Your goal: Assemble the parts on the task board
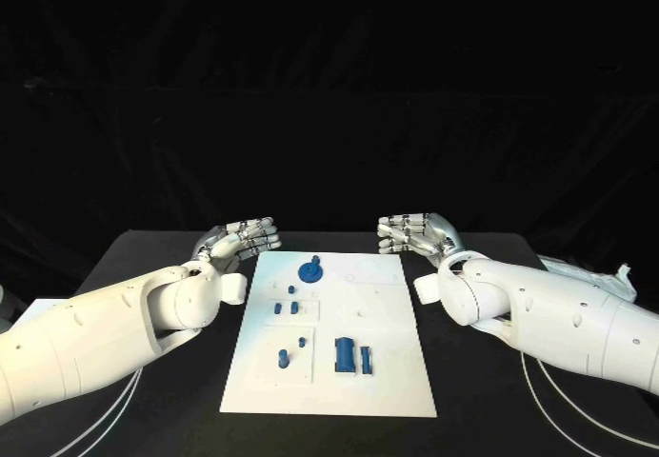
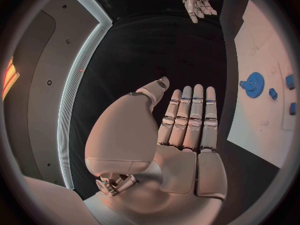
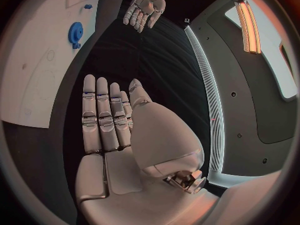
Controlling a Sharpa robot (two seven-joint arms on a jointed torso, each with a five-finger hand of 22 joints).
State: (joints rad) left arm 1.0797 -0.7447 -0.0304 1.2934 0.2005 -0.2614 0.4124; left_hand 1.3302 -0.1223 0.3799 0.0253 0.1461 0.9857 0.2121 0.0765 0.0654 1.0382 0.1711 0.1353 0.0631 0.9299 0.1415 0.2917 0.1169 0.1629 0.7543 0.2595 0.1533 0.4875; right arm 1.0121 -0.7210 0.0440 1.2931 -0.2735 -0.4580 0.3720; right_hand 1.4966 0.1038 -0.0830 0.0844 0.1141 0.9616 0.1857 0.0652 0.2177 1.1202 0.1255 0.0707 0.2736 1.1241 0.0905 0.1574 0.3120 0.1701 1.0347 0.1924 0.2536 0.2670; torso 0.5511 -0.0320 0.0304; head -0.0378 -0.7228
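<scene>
The white task board (image 1: 370, 381) lies in the middle of the black table. A blue gear (image 1: 311, 271) stands near its far end; it also shows in the wrist views (image 2: 254, 84) (image 3: 75, 33). Small blue pegs (image 1: 286, 307) lie mid-board, and a blue block (image 1: 344, 354) with a slim piece (image 1: 366, 359) lies nearer me. My left hand (image 1: 245, 238) hovers off the board's far left corner, fingers straight and together, holding nothing (image 2: 187, 120). My right hand (image 1: 416, 233) hovers off the far right corner, likewise flat and empty (image 3: 109, 117).
Black table (image 1: 137, 262) spreads on both sides of the board. White cables (image 1: 563, 419) trail under the arms near the front. A pale object (image 1: 590, 276) lies at the table's right edge.
</scene>
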